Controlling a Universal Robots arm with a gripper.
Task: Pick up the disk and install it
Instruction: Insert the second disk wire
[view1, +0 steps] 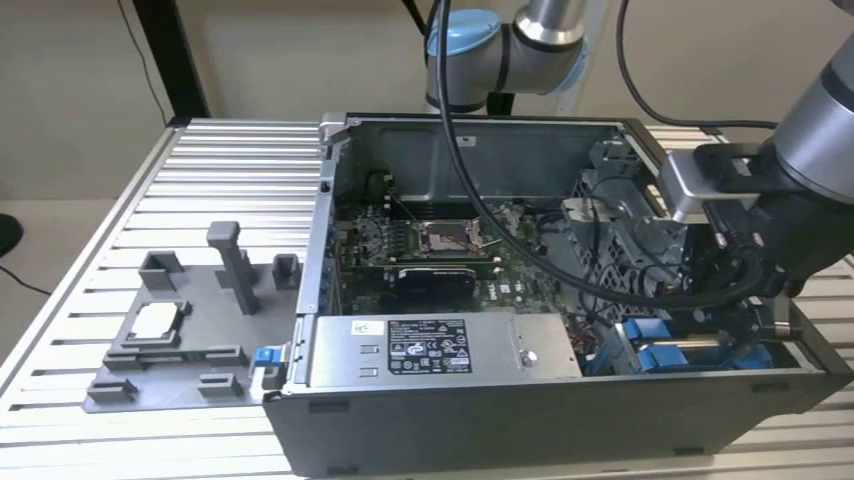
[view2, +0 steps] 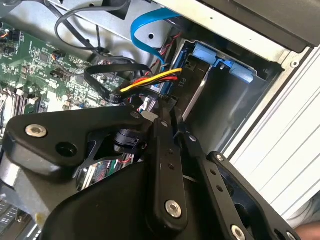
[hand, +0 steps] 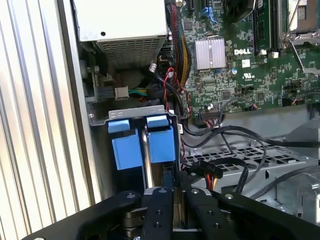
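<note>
The disk (hand: 161, 144) stands on edge in the drive bay at a corner of the open computer case (view1: 534, 420), its blue bracket facing up. A second blue-bracketed unit (hand: 126, 150) sits right beside it. In the exterior view the blue brackets (view1: 667, 355) show at the case's front on the exterior view's right, under the arm's wrist. My gripper (hand: 172, 182) hangs directly over the disk's near end, its fingers (view2: 164, 131) drawn together with nothing between them. The second wrist view shows the disk's dark side (view2: 192, 90) and blue bracket (view2: 222, 62) inside the bay.
Black, red and yellow cables (hand: 200, 172) run close beside the bay. A grey power-supply box (view1: 427, 345) and the motherboard (view1: 427, 250) fill the case. On the slatted table (view1: 200, 160), at the exterior view's left, stands a grey fixture (view1: 200, 385) holding a small silver chip (view1: 154, 322).
</note>
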